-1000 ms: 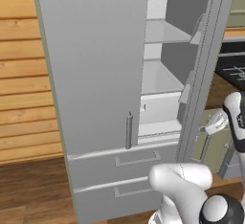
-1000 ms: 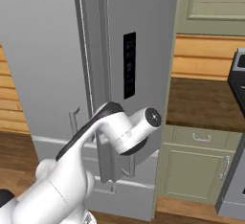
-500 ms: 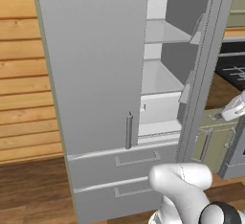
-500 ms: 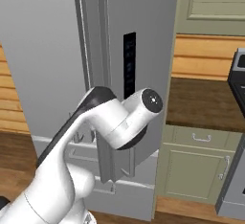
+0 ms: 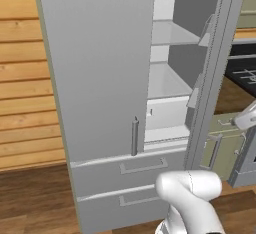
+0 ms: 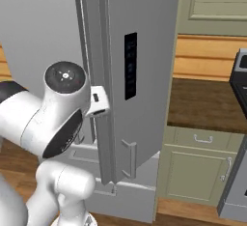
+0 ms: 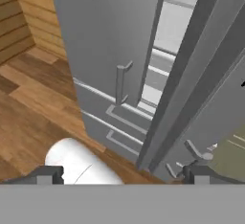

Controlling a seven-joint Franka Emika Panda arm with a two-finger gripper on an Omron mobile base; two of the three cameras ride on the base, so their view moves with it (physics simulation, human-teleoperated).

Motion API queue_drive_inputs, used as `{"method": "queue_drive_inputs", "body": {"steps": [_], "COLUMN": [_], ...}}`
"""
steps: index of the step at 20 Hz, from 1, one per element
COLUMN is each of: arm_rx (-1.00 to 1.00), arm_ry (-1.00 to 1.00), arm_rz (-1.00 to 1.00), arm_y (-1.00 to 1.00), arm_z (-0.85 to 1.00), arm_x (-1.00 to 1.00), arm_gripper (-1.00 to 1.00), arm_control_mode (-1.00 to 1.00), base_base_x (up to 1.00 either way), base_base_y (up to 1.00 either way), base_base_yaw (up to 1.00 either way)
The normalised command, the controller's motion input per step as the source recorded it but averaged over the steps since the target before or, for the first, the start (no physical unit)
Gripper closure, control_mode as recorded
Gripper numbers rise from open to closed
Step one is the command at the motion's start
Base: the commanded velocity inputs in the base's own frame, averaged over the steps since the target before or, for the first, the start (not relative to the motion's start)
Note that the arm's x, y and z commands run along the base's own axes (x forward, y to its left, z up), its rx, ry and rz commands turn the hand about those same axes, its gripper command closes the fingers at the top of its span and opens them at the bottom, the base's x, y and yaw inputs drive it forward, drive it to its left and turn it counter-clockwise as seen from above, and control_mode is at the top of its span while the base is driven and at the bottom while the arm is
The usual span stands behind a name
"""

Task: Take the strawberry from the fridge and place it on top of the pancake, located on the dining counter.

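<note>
The light-grey fridge (image 5: 100, 78) has its left upper door shut and its right upper door (image 5: 215, 73) swung open. White shelves and a white bin (image 5: 167, 113) show in the gap. The strawberry is hidden from me on these shelves. The pancake and the dining counter are out of view. My gripper (image 7: 123, 174) is open wide, nothing between its fingertips (image 7: 48, 174), and it looks from the right at the open door's edge (image 7: 191, 89) and the two drawers (image 7: 119, 122). My hand's white body (image 5: 247, 115) sits at the right edge of the left base view.
The open door carries a black control panel (image 6: 130, 65) and a bar handle (image 6: 129, 157). Right of the fridge run a dark counter (image 6: 207, 104) on green cabinets (image 6: 202, 172) and a stove edge (image 6: 239, 70). Wooden floor (image 7: 33, 108) lies in front, plank wall (image 5: 25, 78) to the left.
My hand has drawn away from the open door toward the right, almost leaving the left base view. The jaws have spread a little wider. The elbow has swung left in the right base view.
</note>
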Motion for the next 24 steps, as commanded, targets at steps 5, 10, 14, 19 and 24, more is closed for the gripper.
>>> {"method": "queue_drive_inputs", "body": {"steps": [5, 10, 14, 19, 24], "arm_rx": [-0.48, -0.45, -0.42, -0.35, -0.25], "arm_ry": [0.04, 0.15, 0.17, 0.01, -0.04], "arm_rz": [-0.14, -0.12, -0.04, -0.05, -0.05], "arm_y": [0.95, 0.99, 0.29, -0.08, -0.51], "arm_z": [0.79, 0.55, -0.03, -0.53, -0.42], "arm_x": [-0.21, 0.27, 0.7, 0.56, 0.54], "arm_gripper": [-1.0, -1.0, -1.0, -1.0, -1.0], "arm_control_mode": [-1.0, -1.0, -1.0, -1.0, -1.0], "base_base_x": [0.0, 0.0, 0.0, 0.0, 0.0], "base_base_y": [0.0, 0.0, 0.0, 0.0, 0.0], "base_base_yaw": [0.0, 0.0, 0.0, 0.0, 0.0]}}
